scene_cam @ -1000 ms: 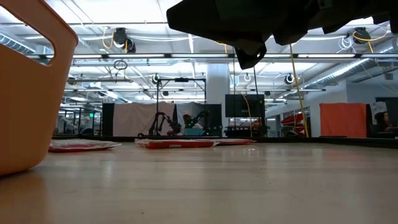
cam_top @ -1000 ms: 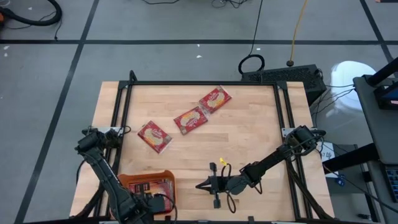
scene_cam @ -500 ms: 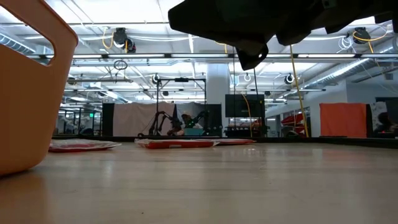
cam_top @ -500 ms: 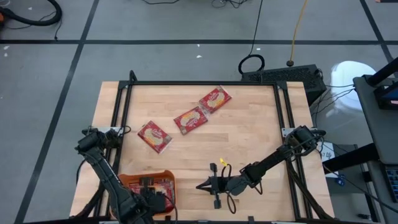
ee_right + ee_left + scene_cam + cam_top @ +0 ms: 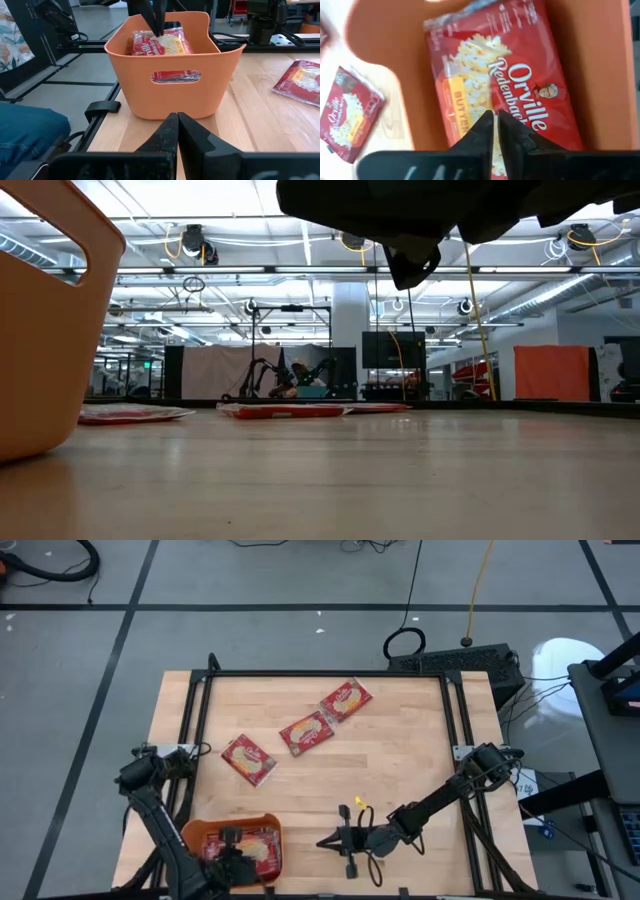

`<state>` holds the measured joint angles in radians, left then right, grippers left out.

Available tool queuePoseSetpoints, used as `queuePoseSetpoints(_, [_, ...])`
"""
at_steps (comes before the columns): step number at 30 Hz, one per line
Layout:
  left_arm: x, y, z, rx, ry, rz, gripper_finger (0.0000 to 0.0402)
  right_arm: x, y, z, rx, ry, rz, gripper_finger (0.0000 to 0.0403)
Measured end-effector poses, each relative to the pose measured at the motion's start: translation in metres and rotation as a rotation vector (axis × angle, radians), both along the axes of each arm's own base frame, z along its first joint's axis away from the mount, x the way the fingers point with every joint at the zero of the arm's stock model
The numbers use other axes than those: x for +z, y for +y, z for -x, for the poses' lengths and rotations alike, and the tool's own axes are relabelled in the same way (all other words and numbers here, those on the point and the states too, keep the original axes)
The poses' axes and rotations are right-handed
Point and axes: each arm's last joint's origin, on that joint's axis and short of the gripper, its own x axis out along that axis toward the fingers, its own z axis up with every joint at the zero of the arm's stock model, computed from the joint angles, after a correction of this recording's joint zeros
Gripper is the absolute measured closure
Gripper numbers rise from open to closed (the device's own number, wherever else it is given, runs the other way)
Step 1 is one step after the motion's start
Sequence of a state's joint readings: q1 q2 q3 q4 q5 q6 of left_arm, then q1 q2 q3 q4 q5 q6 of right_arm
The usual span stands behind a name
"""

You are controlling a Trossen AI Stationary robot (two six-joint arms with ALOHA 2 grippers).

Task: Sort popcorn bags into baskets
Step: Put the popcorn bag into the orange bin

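Observation:
The orange basket [image 5: 192,832] stands at the table's near left corner, with popcorn bags [image 5: 262,848] inside; one leans up in it [image 5: 157,42]. My left gripper [image 5: 495,116] hangs shut over this bag [image 5: 520,75], pointing steeply down into the basket. Three more popcorn bags lie flat on the table farther back [image 5: 248,759] [image 5: 306,732] [image 5: 346,699]. My right gripper [image 5: 322,840] is shut and held nearly level well above the table, right of the basket and pointing at its wall [image 5: 175,95]. My left gripper comes from above with its fingertips [image 5: 156,27] close over the printed face of the bag in the basket. Whether they touch the bag I cannot tell.
Black rails run along the table's left [image 5: 190,740], right [image 5: 462,740] and far sides. Bare wood lies between the basket and the three loose bags and across the right half. In the low view the right arm [image 5: 420,220] hangs overhead and the basket [image 5: 50,330] fills the left.
My left gripper has moved a little toward the table's far side, and its wrist has rolled and sunk slightly over the basket. More of the basket's inside and the bags in it now shows in the high view.

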<state>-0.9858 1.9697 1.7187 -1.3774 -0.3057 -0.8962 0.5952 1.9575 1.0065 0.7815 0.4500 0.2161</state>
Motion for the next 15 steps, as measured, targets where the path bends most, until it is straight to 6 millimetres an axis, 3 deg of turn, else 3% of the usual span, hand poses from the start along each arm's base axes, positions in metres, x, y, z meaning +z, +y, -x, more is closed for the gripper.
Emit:
queuePoseSetpoints(4, [-0.011, 0.002, 0.005, 0.029, 0.022, -0.023, 0.0395, 0.000, -0.002, -0.001, -0.010, 0.000, -0.004, 0.0399])
queuePoseSetpoints(9, [-0.026, 0.005, 0.014, 0.047, 0.077, -0.053, 0.0389, 0.000, -0.005, -0.003, -0.060, -0.006, 0.002, 0.0399])
queuePoseSetpoints(15, [-0.023, 0.004, 0.028, 0.072, 0.116, -0.044, 0.0384, 0.001, -0.010, -0.005, -0.076, -0.013, -0.002, 0.0399])
